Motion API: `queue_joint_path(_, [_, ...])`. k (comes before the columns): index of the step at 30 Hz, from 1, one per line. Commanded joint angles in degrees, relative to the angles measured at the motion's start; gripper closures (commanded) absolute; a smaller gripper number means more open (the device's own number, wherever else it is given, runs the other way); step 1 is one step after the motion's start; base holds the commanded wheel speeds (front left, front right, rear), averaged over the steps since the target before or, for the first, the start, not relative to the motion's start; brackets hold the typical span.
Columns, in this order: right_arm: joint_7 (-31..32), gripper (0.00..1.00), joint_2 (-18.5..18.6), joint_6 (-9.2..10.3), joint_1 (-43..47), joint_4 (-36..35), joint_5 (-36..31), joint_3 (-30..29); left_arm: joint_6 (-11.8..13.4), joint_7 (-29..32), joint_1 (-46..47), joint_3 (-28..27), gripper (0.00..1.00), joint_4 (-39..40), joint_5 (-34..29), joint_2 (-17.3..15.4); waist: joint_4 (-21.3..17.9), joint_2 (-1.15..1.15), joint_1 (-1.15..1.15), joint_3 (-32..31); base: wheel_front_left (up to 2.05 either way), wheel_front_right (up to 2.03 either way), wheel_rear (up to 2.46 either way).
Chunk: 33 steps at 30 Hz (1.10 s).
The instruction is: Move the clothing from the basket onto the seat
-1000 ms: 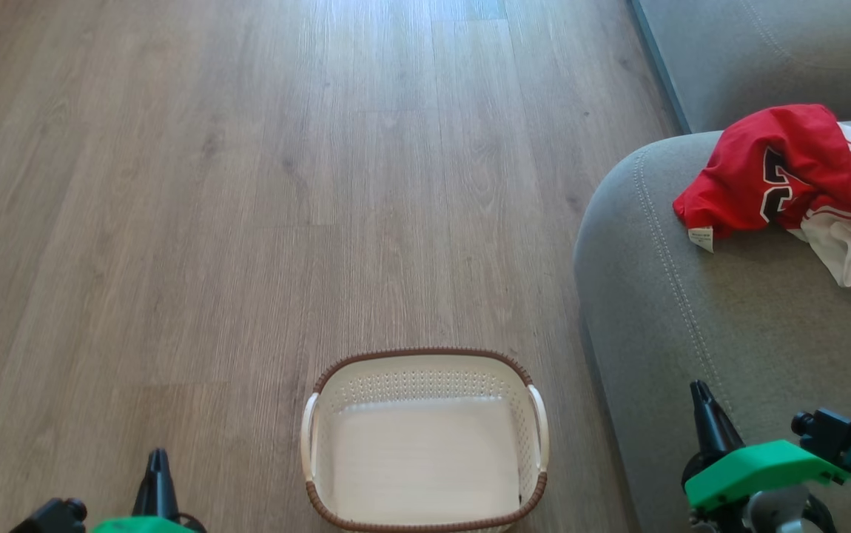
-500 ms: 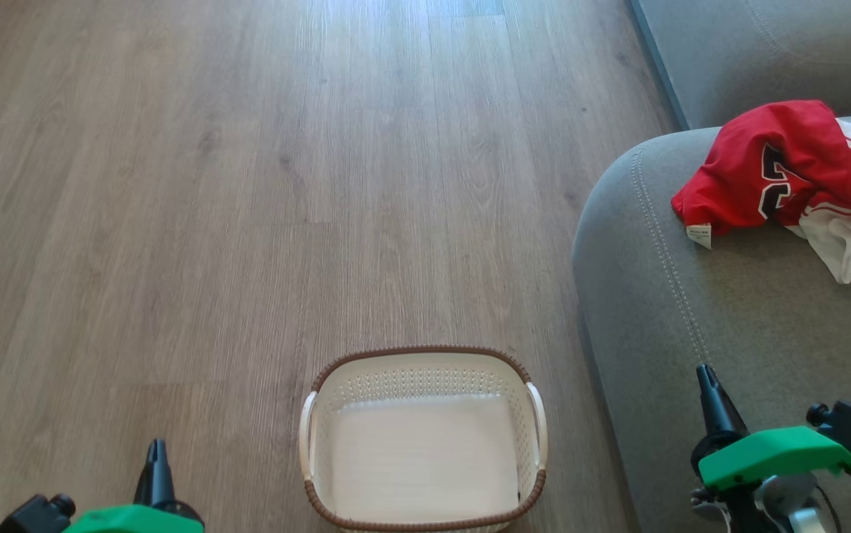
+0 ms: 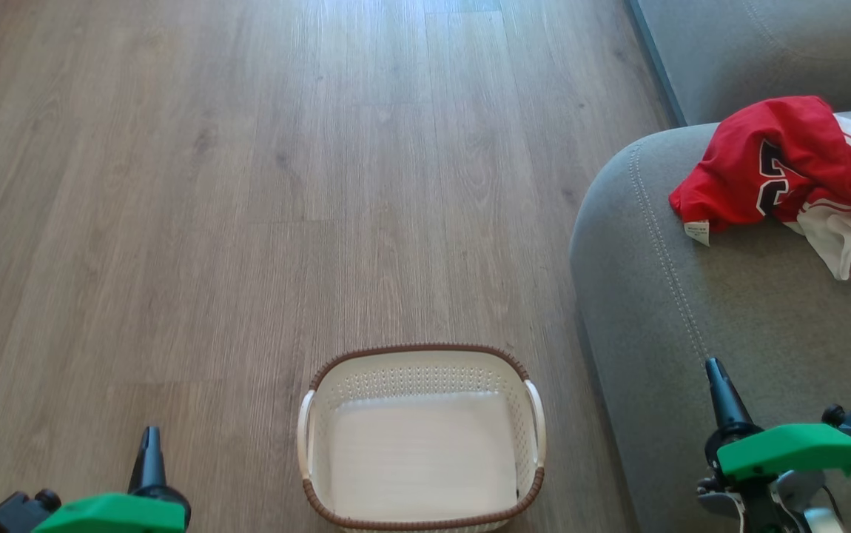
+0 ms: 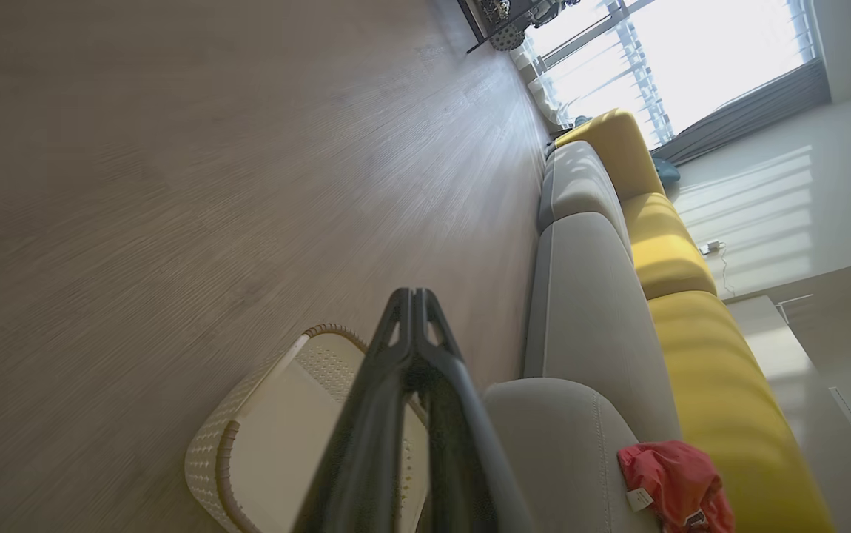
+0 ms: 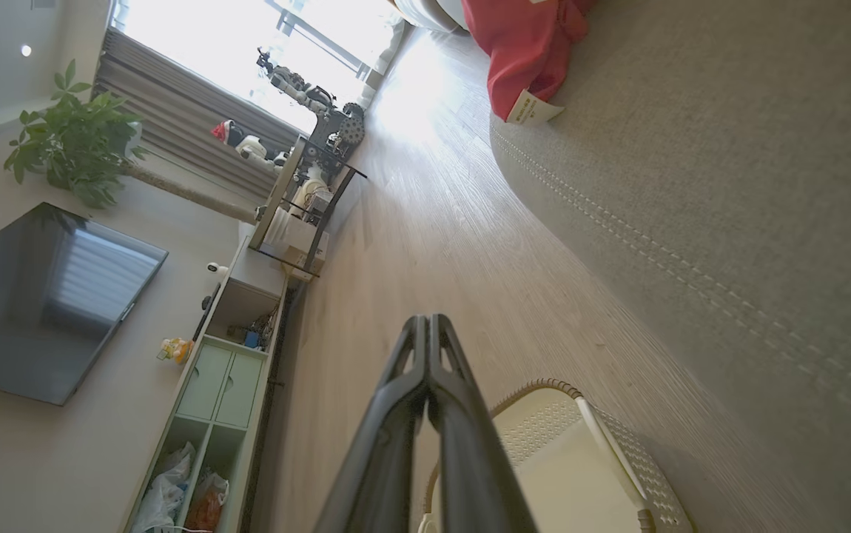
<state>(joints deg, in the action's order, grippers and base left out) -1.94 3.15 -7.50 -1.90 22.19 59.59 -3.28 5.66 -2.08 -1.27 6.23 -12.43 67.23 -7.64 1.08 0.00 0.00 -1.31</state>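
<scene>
The red clothing (image 3: pixel 788 159) with white trim, black numerals and a small white tag lies crumpled on the grey seat (image 3: pixel 729 311) at the right. It also shows as the red clothing (image 4: pixel 673 485) and the red clothing (image 5: pixel 525 44) in the wrist views. The white basket (image 3: pixel 536 414) with its brown braided rim stands on the floor at bottom centre with nothing inside. My left gripper (image 3: pixel 149 438) is shut at the lower left, over the floor. My right gripper (image 3: pixel 716 369) is shut above the seat's near edge, far from the clothing.
Wood-look floor (image 3: pixel 248 185) stretches left and ahead of the basket. A second grey sofa section (image 3: pixel 751 44) stands at the top right. Yellow back cushions (image 4: pixel 721 355) line the sofa. A TV (image 5: pixel 41 311), a low cabinet (image 5: pixel 226 370), a metal rack (image 5: pixel 307 222) and a plant (image 5: pixel 78 141) stand across the room.
The head camera has tilted slightly, shifting the whole picture up. Both grippers have edged outward and stay shut. The clothing and the basket have not moved.
</scene>
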Motion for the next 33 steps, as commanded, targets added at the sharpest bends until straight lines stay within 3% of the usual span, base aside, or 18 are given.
queue_joint_path(1, [0.38, 1.00, 0.24, 0.00, -3.64, -2.44, 1.74, 0.45, -0.75, 0.24, 3.11, -2.13, 1.00, 1.94, 1.24, -0.13, -0.03, 0.00, 0.00, 0.03, 0.00, 0.00, 0.00])
queue_joint_path(33, [4.86, 1.00, 0.88, 0.01, -4.94, -5.62, 23.40, -0.88, -5.74, 5.43, 5.76, -8.94, 1.00, 3.05, 17.42, 2.84, -0.75, 0.00, 0.00, 0.77, 0.00, 0.00, 0.00])
